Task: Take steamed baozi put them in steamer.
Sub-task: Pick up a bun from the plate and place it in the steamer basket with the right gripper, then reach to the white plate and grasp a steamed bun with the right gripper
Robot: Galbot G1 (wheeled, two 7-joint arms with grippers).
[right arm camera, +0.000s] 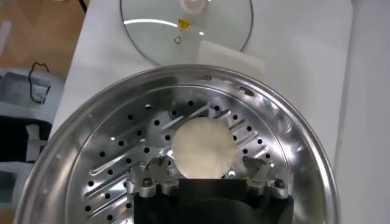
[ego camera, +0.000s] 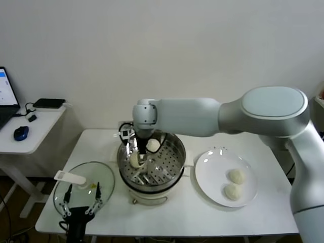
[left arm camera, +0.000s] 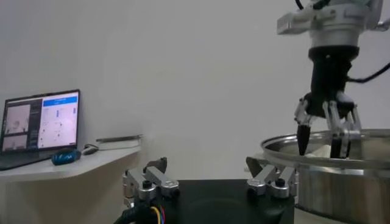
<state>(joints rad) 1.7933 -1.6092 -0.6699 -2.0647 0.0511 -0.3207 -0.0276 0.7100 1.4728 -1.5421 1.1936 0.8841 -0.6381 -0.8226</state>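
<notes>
White table (ego camera: 202, 212): two baozi in steamer (ego camera: 174, 152), two remain on plate (ego camera: 212, 172) at 3 o'clock.
Right hand (ego camera: 137, 154) spread wide over released baozi (right arm camera: 202, 149); left hand (ego camera: 81, 205) wide, idle.

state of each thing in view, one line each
steamer: uncovered, two baozi on its tray
baozi under right gripper: lying on the tray, jaws open either side
second baozi: on the tray
plate: holds two baozi
glass lid: off, flat on table
right gripper: open, inside steamer
left gripper: open, idle by the lid
laptop: screen on
</notes>
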